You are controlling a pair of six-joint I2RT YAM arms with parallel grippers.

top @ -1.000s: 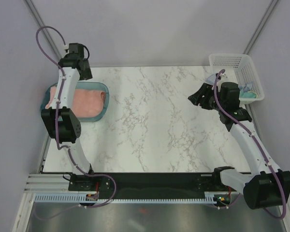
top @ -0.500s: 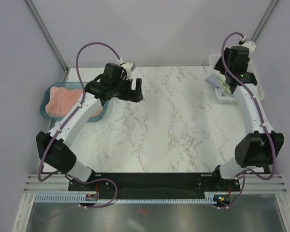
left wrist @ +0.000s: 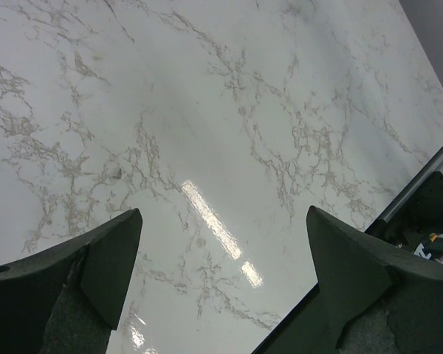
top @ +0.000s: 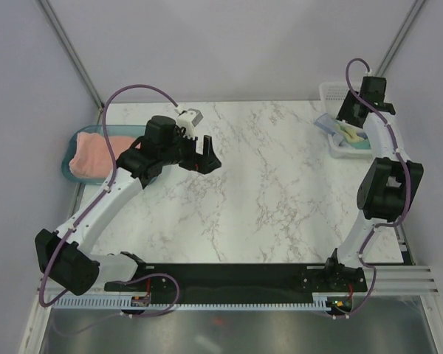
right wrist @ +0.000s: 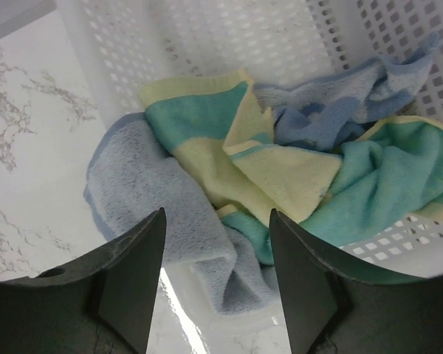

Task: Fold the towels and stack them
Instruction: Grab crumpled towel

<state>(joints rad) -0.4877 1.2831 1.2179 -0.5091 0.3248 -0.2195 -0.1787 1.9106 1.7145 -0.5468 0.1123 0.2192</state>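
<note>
Glossy veined counter (left wrist: 207,110) is all we see under the open left claw (left wrist: 223,214); past the open right claw (right wrist: 215,221) we see fluffy towels (right wrist: 280,169) crumpled in a white mesh basket (right wrist: 229,37).

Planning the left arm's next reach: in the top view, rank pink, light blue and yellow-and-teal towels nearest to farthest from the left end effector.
From the left end effector:
1. Pink towel, left, in tray.
2. Light blue towel, right, at basket's edge.
3. Yellow-and-teal towel, farther right, in basket.
</note>
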